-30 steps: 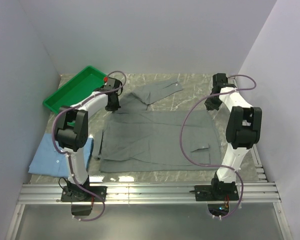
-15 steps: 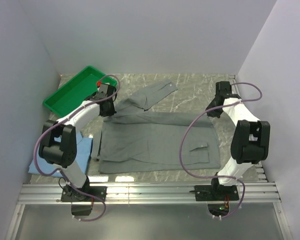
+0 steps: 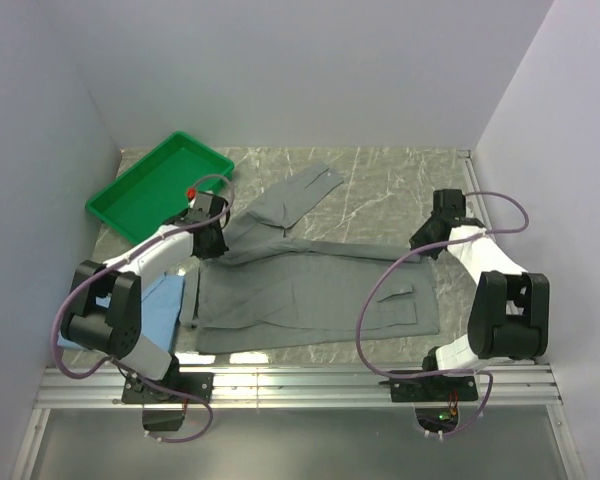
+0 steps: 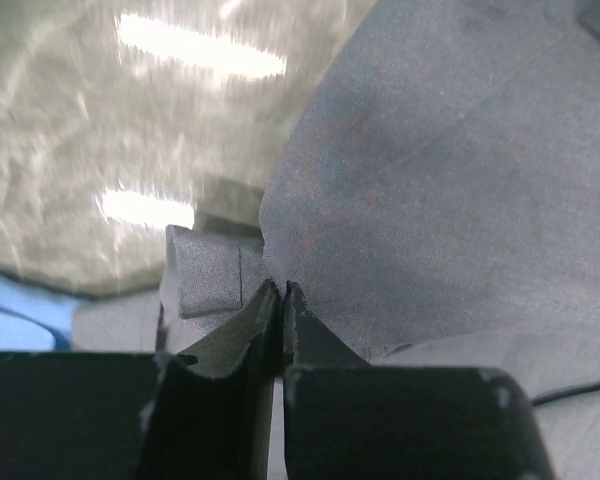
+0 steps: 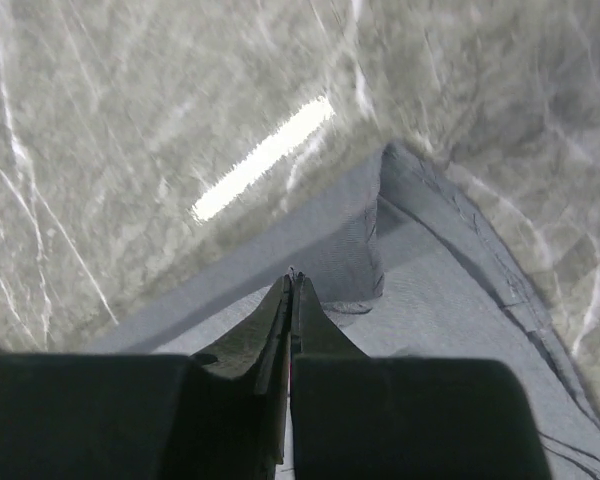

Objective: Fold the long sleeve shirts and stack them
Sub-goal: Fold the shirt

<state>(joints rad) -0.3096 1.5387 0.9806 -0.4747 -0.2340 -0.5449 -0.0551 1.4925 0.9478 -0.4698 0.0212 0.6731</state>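
Your left arm [image 3: 155, 243] is covering most of the blue shirt [image 3: 166, 297] at the near left of the bench [image 3: 380, 180], so you are seeing only a smooth pale patch of it. The grey shirt [image 3: 310, 290] is lying mid-bench as a wide, soft, matte rectangle, its long axis running left to right. Its far edge is stretching in a straight line between your two end effectors. One sleeve [image 3: 290, 205] is slanting away toward the far side, and the pocket [image 3: 395, 297] is showing near the right end. The collar is too hard to make out. Your left end effector [image 4: 281, 290] is pinching grey cloth with its fingers pressed together. Your right end effector [image 5: 291, 285] is likewise clamping a folded grey corner. The glossy green tray [image 3: 130, 190] is sitting at the far left, apart from both shirts.
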